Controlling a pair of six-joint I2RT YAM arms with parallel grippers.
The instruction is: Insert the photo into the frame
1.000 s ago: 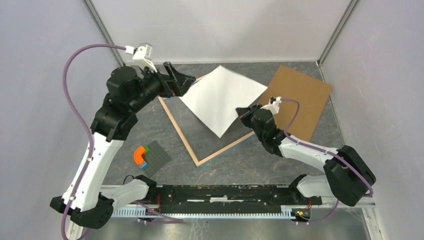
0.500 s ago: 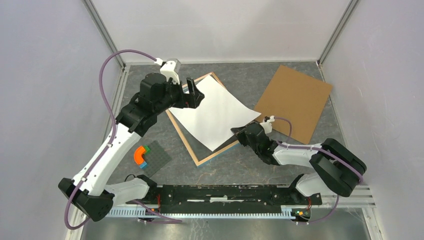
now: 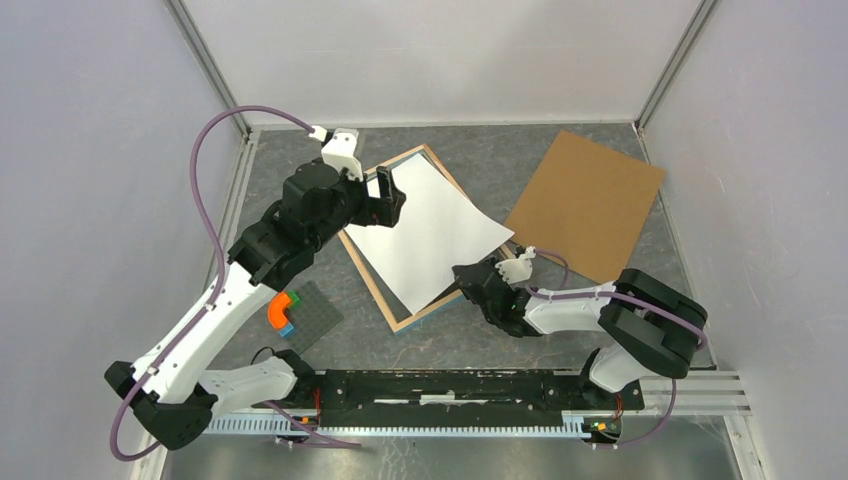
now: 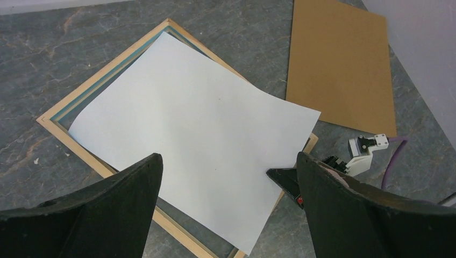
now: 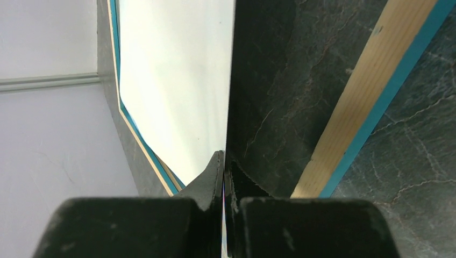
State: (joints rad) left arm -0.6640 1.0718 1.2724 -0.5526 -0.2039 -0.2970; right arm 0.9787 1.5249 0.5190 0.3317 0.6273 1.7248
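Presently the right jaws are pinching the middle of one edge of the photo [image 4: 199,145], which is lying white side up, skewed across the frame [image 4: 105,71]; the left jaws are hanging wide open, empty. Letting go now risks an edge overlapping the wood.

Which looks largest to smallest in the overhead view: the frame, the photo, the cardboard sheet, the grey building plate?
1. frame, judged by its outline
2 and 3. photo and cardboard sheet: they look about alike, so I would not rank them
4. grey building plate, clearly the smallest
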